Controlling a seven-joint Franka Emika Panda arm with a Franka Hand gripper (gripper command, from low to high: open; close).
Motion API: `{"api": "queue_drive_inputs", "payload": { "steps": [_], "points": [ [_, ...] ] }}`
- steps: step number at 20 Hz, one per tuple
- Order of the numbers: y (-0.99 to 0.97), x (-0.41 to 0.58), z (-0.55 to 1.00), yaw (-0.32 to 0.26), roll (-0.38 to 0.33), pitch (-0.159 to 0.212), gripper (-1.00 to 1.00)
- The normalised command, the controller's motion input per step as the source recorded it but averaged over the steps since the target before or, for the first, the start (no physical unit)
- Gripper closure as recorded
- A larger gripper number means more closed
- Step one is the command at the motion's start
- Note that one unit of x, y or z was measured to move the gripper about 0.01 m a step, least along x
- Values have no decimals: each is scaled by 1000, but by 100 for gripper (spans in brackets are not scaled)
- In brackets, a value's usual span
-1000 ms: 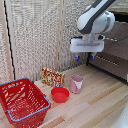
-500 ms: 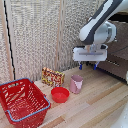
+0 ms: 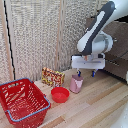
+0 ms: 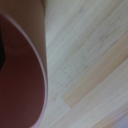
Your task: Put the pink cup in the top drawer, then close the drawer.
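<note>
Above pink cup [image 3: 76, 84], arm [image 3: 97, 35] bent over; fingers [image 3: 85, 73] spread, w/ nothing between.

The pinch receptors [image 3: 85, 73] have lowered from higher up to directly above the pink recepticle [image 3: 76, 84].

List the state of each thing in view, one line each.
Gripper: open, just above the cup, holding nothing.
Pink cup: upright on the counter, not gripped.
Red bowl: upright, beside the cup.
Red wire basket: upright, looks empty.
Snack box: standing against the wall.
Chest of drawers: one drawer looks pulled out.
</note>
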Motion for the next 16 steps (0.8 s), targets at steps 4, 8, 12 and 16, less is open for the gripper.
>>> {"api": "queue_drive_inputs", "payload": {
  "steps": [4,8,12,16],
  "points": [
    [429,-16,-64,16,-185,-49,-100],
    [360,-56,-228,3,-165,-39,-100],
    [150,0,-477,27,-104,-22,-100],
    [-36,0,-455,32,-61,24,100]
  ]
}}
